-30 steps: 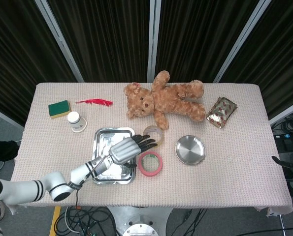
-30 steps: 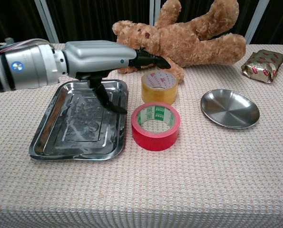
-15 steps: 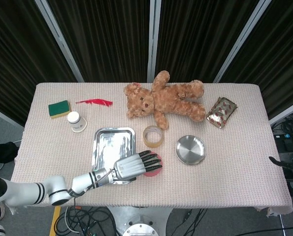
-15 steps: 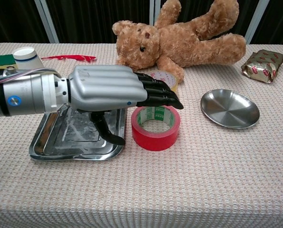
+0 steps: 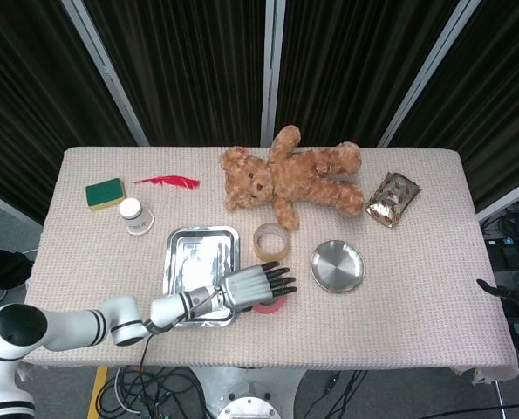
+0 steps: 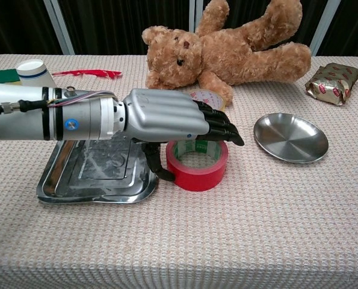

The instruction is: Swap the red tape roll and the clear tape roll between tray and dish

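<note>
left hand [image 6: 166,117] hovers flat over the red tape roll [image 6: 197,161], fingers [image 6: 218,124] released, grasping nothing.

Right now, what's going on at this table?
The left hand hovers flat over the red tape roll, fingers extended, thumb beside the roll, not gripping it. The clear tape roll stands on the cloth behind it. The tray and dish both hold nothing. The right hand is partly visible at the right edge.

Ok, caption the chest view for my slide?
Left hand hovers over red tape roll beside empty tray.
</note>
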### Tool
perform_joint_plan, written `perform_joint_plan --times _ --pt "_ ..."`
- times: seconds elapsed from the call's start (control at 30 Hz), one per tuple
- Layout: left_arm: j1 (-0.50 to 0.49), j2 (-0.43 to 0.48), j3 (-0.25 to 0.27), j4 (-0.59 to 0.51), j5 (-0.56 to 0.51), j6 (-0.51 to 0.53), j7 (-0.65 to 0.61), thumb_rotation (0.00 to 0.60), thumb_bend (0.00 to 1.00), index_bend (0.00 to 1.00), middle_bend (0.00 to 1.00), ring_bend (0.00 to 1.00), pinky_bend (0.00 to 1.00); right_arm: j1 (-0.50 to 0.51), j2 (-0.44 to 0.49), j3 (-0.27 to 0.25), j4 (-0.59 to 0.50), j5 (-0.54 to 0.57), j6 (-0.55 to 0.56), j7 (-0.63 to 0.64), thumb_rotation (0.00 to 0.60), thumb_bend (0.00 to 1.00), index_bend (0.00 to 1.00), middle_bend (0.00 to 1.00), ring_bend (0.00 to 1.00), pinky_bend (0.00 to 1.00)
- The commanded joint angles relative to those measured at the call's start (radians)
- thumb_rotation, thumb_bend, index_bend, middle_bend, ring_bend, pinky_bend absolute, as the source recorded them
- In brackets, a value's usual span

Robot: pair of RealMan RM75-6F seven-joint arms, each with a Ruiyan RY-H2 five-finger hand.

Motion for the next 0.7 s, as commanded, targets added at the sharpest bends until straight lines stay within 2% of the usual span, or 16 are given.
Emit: perform_joint_plan --times 0.03,0.17,0.5,0.7 --pt "-0.004 -0.006 0.004 0.006 0.004 0.002 0.01 0.6 0.16 0.05 0.04 0.0 0.12 0.0 -0.001 0.0 0.003 -0.003 0.001 0.002 0.6 0.0 0.0 0.0 0.0 0.0" --pt "-0.008 -0.01 0.004 0.008 0.001 0.002 0.03 0.6 0.17 0.07 0.07 0.01 0.13 -0.001 -0.001 0.0 0.003 -0.005 0.002 0.004 0.6 0.0 0.0 0.0 0.0 0.0" --pt "-0.008 -0.014 -0.001 0.0 -0.022 0.005 0.066 0.6 0.25 0.21 0.2 0.12 0.22 -0.001 -0.002 0.001 0.003 -0.005 0.0 0.004 0.6 0.0 0.0 0.0 0.0 0.0" --pt "0.012 0.034 -0.007 -0.074 -0.02 0.052 0.113 0.6 0.26 0.25 0.24 0.16 0.25 -0.004 0.0 0.003 0.003 -0.005 0.004 0.009 0.6 0.0 0.0 0.0 0.0 0.0"
